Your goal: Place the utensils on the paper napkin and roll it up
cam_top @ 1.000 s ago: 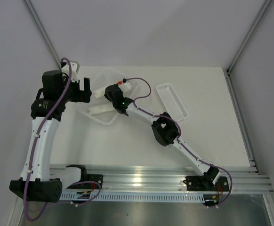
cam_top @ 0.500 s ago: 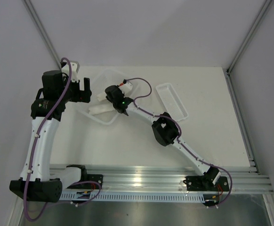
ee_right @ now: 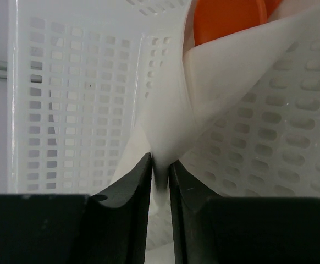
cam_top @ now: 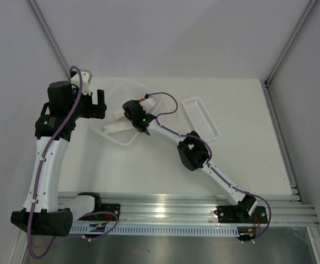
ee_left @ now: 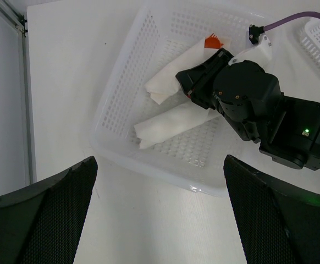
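Observation:
A white paper napkin is rolled around orange-red utensils, whose tips stick out of one end. It lies in a white perforated basket. My right gripper is starting to open around the napkin roll's lower end, with an orange utensil showing inside the fold. In the top view the right gripper is inside the basket. My left gripper is open and empty, hovering above the table just before the basket; in the top view the left gripper is at the basket's left side.
A second white paper roll lies in the basket beside the held one. A narrow white perforated tray stands to the right. Grey walls close in the table on the left, back and right.
My left arm has hardly moved. The right gripper has started to open around the napkin roll in the basket.

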Robot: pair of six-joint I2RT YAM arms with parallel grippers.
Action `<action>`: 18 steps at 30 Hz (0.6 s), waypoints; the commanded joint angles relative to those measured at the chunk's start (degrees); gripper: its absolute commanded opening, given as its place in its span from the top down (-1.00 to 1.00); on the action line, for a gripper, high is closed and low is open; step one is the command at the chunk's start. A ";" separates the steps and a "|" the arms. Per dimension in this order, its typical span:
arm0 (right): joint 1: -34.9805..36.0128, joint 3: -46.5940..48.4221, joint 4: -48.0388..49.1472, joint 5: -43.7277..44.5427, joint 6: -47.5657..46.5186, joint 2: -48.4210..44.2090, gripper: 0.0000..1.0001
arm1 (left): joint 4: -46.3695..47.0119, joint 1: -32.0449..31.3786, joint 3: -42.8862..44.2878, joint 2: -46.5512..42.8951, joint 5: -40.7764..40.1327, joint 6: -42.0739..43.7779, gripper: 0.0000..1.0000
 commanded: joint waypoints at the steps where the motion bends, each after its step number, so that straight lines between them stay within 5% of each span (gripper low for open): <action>1: -0.43 0.63 -2.59 1.42 2.49 0.21 0.56 | 0.76 0.77 3.11 -0.44 0.00 -0.99 -0.99; 12: -0.08 -3.85 -0.66 2.38 1.72 -4.71 0.50 | 6.19 0.95 -3.73 3.16 3.25 3.40 -0.90; 15: 0.01 -4.56 0.14 3.18 1.43 -5.85 0.49 | 7.88 0.68 -1.83 5.70 3.96 3.67 -0.71; 18: -0.25 -5.00 -0.30 2.92 3.45 -6.12 0.55 | 4.90 0.33 4.57 13.25 3.26 4.37 -0.25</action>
